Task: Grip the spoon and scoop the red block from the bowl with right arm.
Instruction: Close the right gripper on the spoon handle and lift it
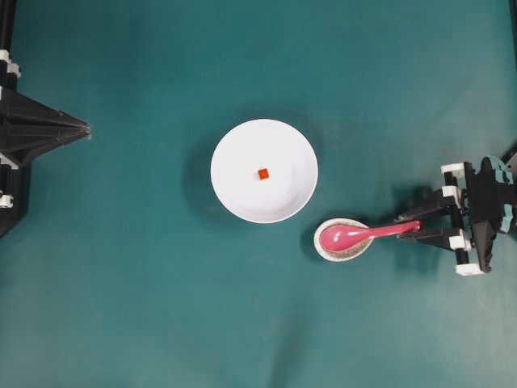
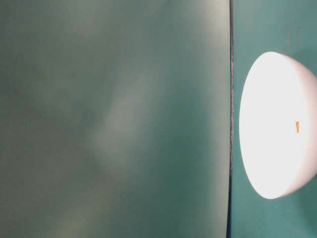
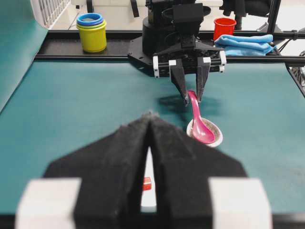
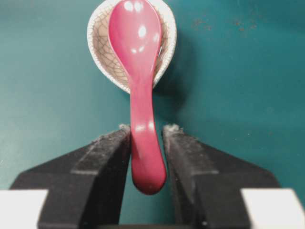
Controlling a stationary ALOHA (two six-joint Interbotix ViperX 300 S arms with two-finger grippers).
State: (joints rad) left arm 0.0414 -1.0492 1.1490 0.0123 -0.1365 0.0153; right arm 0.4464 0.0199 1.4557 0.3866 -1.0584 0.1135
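The pink spoon (image 1: 355, 235) lies with its scoop in a small speckled dish (image 1: 343, 253) and its handle pointing right. My right gripper (image 1: 406, 228) straddles the handle end. In the right wrist view, the spoon (image 4: 138, 57) runs down between the fingers; the left one touches it and a sliver of gap shows on the right. The red block (image 1: 263, 173) sits near the middle of the white bowl (image 1: 234, 153). My left gripper (image 1: 87, 127) rests shut at the far left, its tips (image 3: 150, 114) together, pointing at the bowl.
Beyond the table's far edge in the left wrist view stand stacked yellow and blue cups (image 3: 92, 32), a red cup (image 3: 224, 27) and a blue cloth (image 3: 248, 44). The bowl (image 2: 272, 129) fills the right of the table-level view. Teal mat surrounds the dishes.
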